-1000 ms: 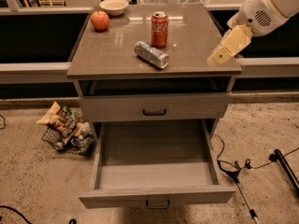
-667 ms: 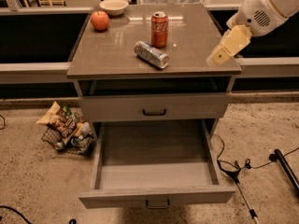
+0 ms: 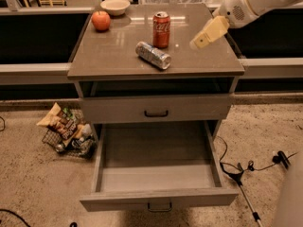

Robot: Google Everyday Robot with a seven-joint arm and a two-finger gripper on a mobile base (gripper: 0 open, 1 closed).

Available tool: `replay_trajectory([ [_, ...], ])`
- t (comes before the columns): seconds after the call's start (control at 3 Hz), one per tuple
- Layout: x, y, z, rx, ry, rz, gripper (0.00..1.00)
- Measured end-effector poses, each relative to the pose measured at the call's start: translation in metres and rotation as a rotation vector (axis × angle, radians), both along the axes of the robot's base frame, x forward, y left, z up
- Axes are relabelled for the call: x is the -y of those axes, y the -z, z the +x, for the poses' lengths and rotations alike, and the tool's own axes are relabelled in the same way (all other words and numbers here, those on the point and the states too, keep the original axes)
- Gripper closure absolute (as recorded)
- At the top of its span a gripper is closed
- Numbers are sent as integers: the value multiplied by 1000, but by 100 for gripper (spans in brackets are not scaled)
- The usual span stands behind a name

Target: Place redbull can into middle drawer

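Desk (image 3: pixel 113 60) carries the redbull can (image 3: pixel 153 55) lying sideways; my pincer (image 3: pixel 199 42) hovers right of it, empty, and I can't tell if it's open or closed; drawer (image 3: pixel 156 176) open.

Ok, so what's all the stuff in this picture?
cabinet: one, grey, middle
redbull can: one, silver-blue, lying on the cabinet top
Coca-Cola can: one, red, upright behind it
round fruit: one, red-orange, top's back left
bowl: one, pale, behind the fruit
middle drawer: one, grey, pulled open, empty
upper drawer: one, grey, shut
basket: one, dark wire, holding snack packets, floor left
cables: a few, black, floor right
pincer: one, cream, over the top's right side
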State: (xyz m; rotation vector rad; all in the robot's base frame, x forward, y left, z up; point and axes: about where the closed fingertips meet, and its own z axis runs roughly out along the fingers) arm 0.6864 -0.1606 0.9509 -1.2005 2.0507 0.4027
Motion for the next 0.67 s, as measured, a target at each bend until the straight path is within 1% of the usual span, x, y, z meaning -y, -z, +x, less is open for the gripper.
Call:
replay_trajectory([
  [0.33,-21,6,35,7,23,36,0],
  [0.67,-52,30,63,-29,37,33,0],
])
